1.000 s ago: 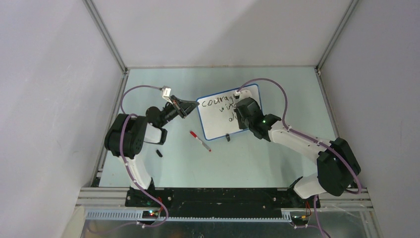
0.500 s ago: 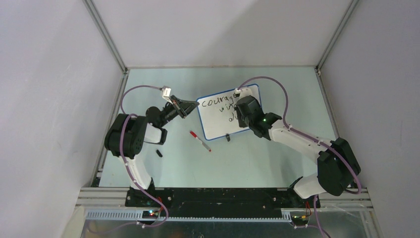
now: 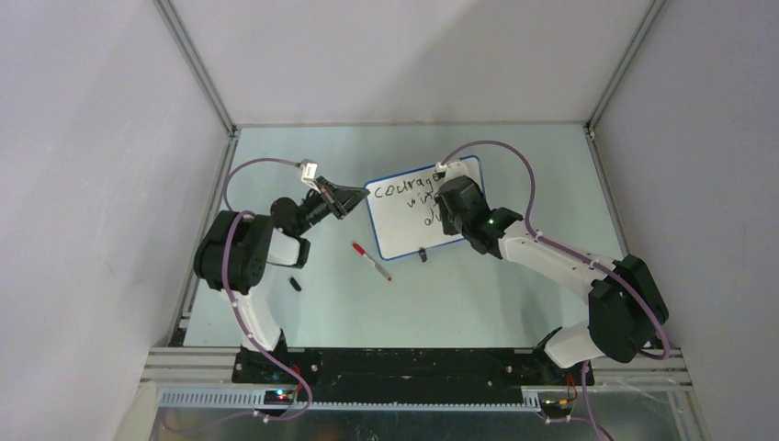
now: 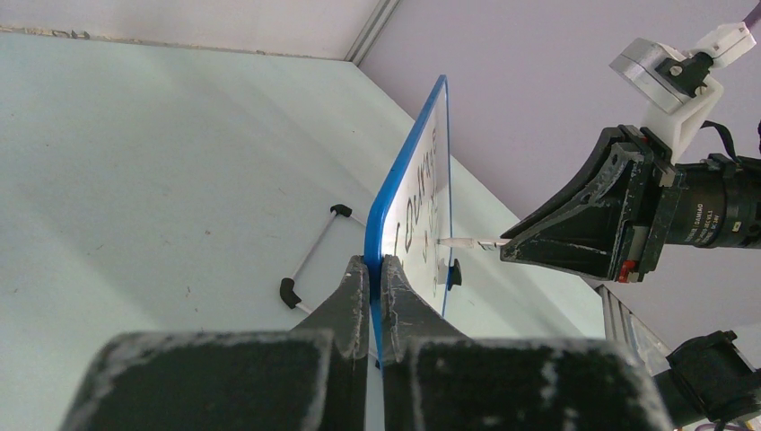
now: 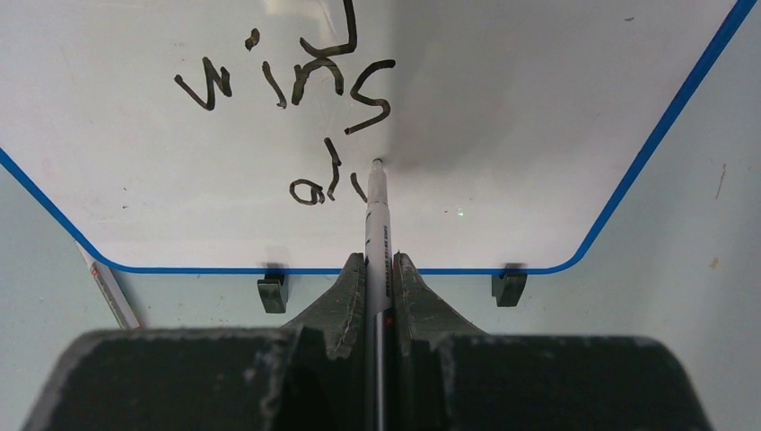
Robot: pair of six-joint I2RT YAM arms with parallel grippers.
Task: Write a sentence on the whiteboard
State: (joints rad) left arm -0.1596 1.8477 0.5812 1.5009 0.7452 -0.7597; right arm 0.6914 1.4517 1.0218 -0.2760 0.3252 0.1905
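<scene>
Tabletop (image 3: 478, 294), pale green, carries small white rectangular whiteboard (image 3: 397, 234) w/ thin blue rim, propped upright near centre. Prob. light, stiff, slick, tippy, so my left gripper (image 4: 377, 269) is clamped on its side rim. Right gripper (image 5: 380, 265) pinches slim white marker (image 5: 377, 215) mid-barrel, tip at board beside black handwritten sentence's (image 5: 280, 85) third line.

Left gripper (image 4: 377, 265), right gripper (image 5: 379, 262): both closed.

Pale green table (image 3: 478, 303) enclosed on three sides by plain lilac-grey walls (image 3: 92, 184), aluminium struts (image 3: 197, 69) at both rear corners, black mounting plate (image 3: 413, 363) along near edge; lighting even.
</scene>
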